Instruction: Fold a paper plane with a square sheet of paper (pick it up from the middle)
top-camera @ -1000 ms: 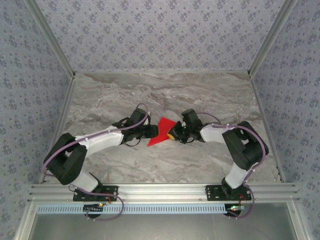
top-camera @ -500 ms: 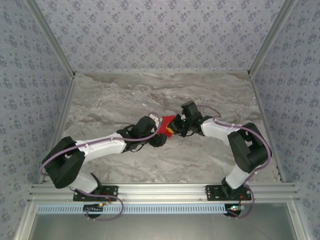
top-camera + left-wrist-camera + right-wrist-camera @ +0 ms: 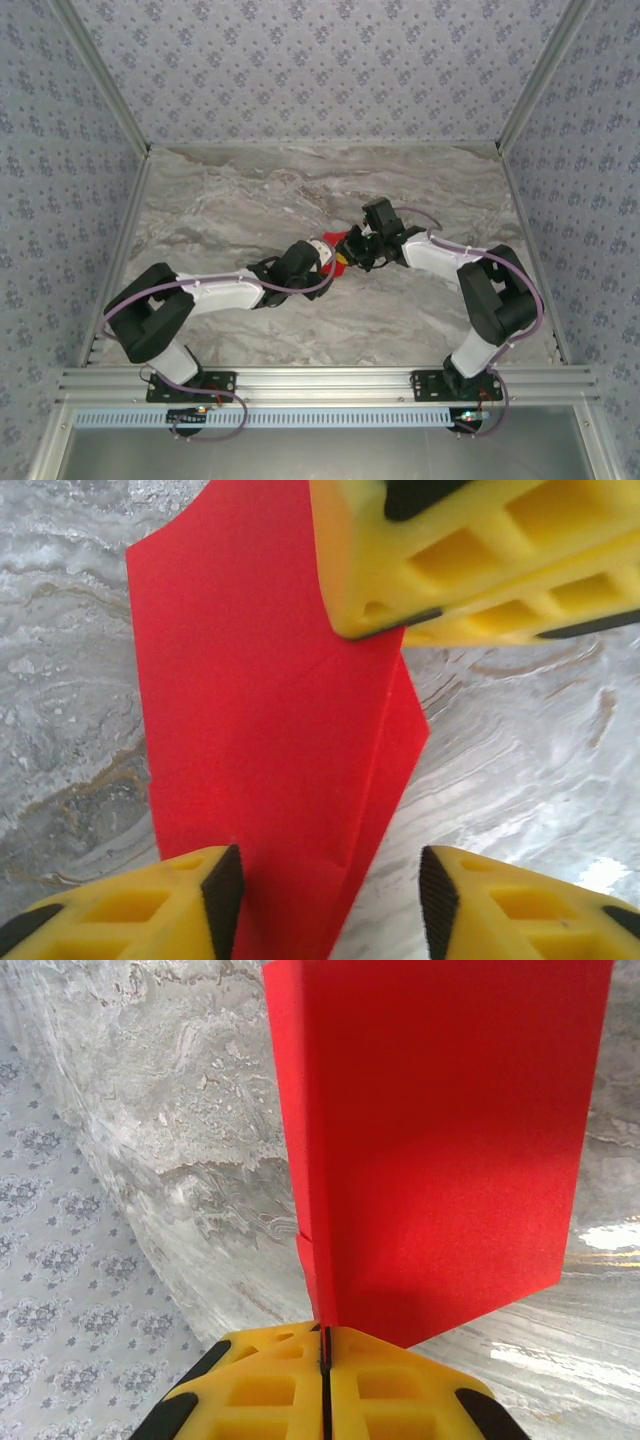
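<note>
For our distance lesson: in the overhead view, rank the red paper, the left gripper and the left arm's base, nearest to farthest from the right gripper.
1. The red paper: pinched in the right gripper.
2. The left gripper: close on its left.
3. The left arm's base: far bottom left.

I get bright, even light from above, with only faint shadows on the desk (image 3: 250, 200). Glare streaks its surface just right of my right tool (image 3: 323, 1350). The square sheet of paper (image 3: 440, 1140) darkens in shadow just above that tool, whose near edges look soft.
</note>
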Robot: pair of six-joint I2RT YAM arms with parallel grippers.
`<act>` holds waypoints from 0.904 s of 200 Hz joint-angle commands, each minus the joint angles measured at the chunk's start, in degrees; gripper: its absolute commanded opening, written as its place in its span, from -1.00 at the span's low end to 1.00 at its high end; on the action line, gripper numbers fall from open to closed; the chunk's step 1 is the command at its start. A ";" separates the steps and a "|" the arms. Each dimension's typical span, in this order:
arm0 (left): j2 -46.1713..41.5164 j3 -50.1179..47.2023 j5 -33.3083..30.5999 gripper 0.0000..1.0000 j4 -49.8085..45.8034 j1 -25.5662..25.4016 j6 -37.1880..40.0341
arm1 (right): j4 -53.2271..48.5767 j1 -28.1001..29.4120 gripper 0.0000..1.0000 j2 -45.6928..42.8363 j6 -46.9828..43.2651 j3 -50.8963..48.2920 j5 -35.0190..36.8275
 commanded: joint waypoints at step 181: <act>3.04 -0.54 8.67 -0.89 3.08 1.29 -4.34 | -7.14 -5.95 0.00 -4.98 -13.27 -0.21 2.14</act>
